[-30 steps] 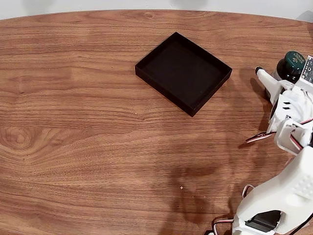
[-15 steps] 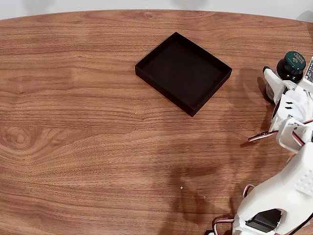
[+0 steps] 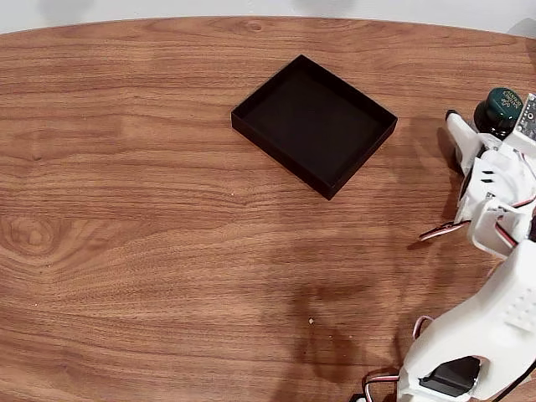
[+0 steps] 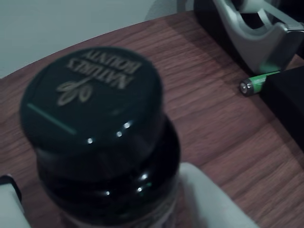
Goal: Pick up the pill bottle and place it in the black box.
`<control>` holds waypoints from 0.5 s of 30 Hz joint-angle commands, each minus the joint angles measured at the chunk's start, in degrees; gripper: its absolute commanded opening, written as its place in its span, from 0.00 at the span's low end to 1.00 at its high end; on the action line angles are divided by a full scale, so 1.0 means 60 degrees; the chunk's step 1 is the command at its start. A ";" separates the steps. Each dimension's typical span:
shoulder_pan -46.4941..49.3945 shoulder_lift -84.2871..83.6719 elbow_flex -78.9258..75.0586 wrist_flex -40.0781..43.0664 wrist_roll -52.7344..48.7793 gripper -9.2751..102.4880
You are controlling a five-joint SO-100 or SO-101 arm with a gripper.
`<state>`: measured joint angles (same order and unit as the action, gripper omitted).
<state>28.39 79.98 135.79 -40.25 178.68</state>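
Standing upright at the table's [image 3: 151, 251] far right edge in the fixed view, the pill bottle [image 3: 497, 111] sits between the fingers of the gripper [image 3: 490, 126]. One white finger [image 3: 461, 134] lies just left of it; the other side is cut off by the frame. Whether the jaws are pressing the bottle, cannot tell. Wrist view: dark green cap [image 4: 92, 97] close up, printed text upside down, pale finger [image 4: 209, 199] at the bottle's base. Black box [image 3: 313, 125] well apart to the left, nothing inside. Green battery [image 4: 258, 82] and grey tape dispenser [image 4: 254, 35] beyond.
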 commanded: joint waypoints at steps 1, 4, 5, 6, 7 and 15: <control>-0.0088 0.0249 -0.0645 0.0000 0.0015 0.45; -0.0146 0.0176 -0.0659 -0.0059 0.0073 0.45; -0.0146 0.0146 -0.0674 -0.0103 0.0103 0.44; -0.0161 0.0117 -0.0688 -0.0117 0.0117 0.44; -0.0161 0.0073 -0.0718 -0.0117 0.0117 0.44; -0.0176 -0.0264 -0.1172 -0.0117 0.0161 0.42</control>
<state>28.04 77.61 133.07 -40.25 179.21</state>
